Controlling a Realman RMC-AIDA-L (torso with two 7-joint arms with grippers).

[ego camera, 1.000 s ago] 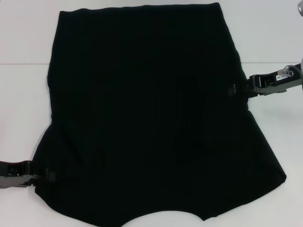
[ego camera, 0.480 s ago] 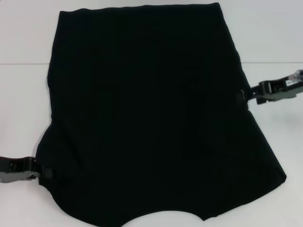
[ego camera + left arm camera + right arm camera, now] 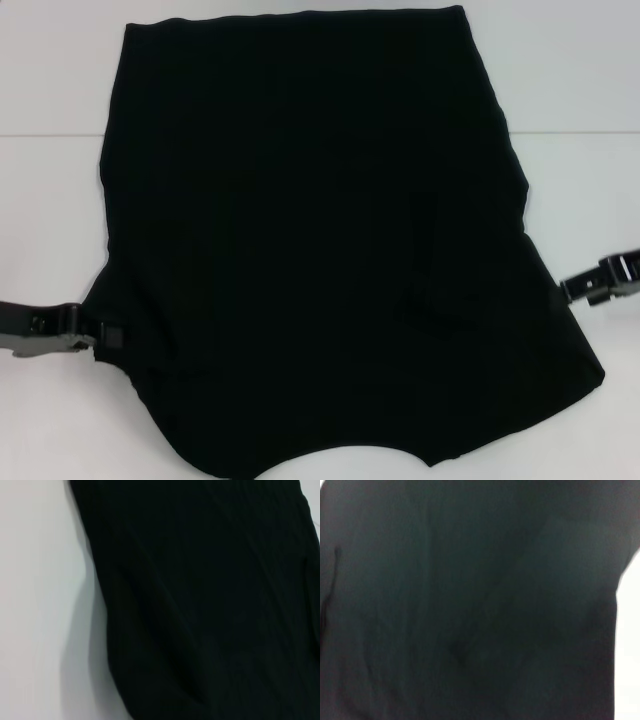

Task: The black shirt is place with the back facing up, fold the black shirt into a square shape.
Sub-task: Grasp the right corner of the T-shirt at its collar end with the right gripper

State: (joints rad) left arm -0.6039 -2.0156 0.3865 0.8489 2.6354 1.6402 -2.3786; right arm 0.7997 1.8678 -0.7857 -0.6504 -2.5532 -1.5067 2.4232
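White tabletop (image 3: 45,230) bearing the black shirt (image 3: 320,240), spread flat and plain side up at centre; left gripper (image 3: 100,336) at 8 o'clock hem, right gripper (image 3: 572,292) at 4 o'clock, left fingers nearly shut, right fingers open; recommended: seize matching edge points, lift evenly.

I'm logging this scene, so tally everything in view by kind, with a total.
Black shirt: 1, spread flat on the table, plain side up.
Robot hands: 2, the left hand at the shirt's near left edge, the right hand at its right edge.
White table: 1.
Total: 4.
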